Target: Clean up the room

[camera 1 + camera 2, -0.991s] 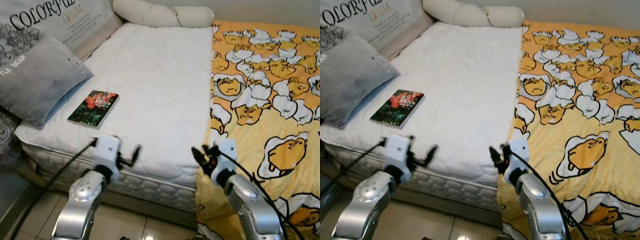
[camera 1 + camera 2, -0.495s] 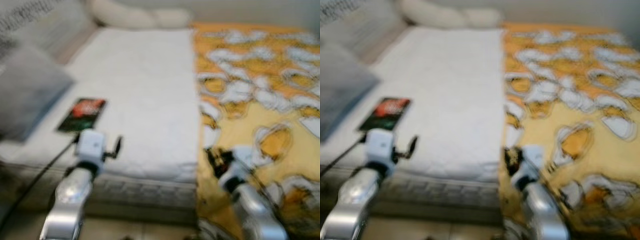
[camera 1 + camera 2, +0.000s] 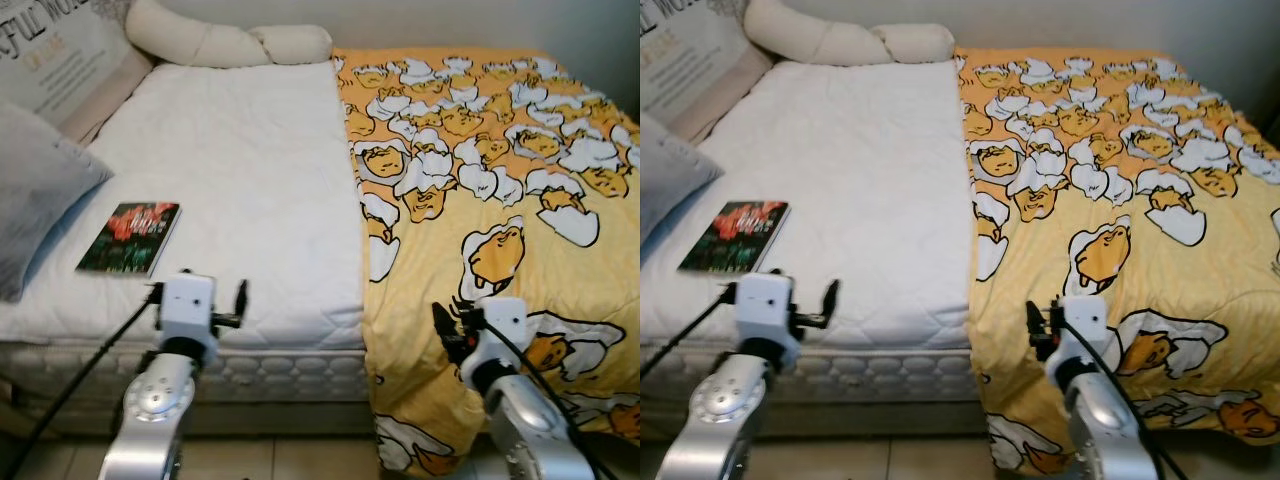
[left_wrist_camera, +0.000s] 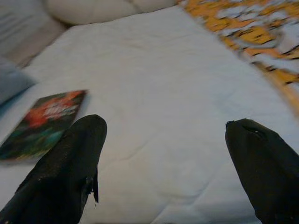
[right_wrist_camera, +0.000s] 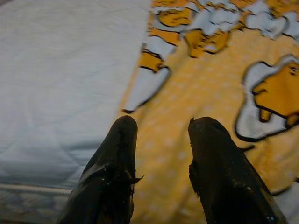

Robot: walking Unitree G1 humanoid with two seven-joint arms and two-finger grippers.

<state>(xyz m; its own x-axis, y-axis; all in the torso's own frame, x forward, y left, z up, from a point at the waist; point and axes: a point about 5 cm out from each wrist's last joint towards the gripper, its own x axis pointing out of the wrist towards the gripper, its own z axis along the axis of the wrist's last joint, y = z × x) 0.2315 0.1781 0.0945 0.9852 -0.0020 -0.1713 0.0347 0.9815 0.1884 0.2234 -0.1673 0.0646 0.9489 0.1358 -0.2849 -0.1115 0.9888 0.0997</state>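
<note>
My view has shifted right along the bed (image 3: 250, 150), centring the yellow blanket (image 3: 480, 200); both end effectors, left (image 4: 163, 154) and right (image 5: 159, 154), open and empty, book (image 3: 128, 237) untouched.

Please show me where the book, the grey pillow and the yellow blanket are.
book (image 3: 129, 238), left eye view, middle of its cover.
grey pillow (image 3: 35, 200), left eye view, its front face.
yellow blanket (image 3: 1120, 190), right eye view, its patterned top.
</note>
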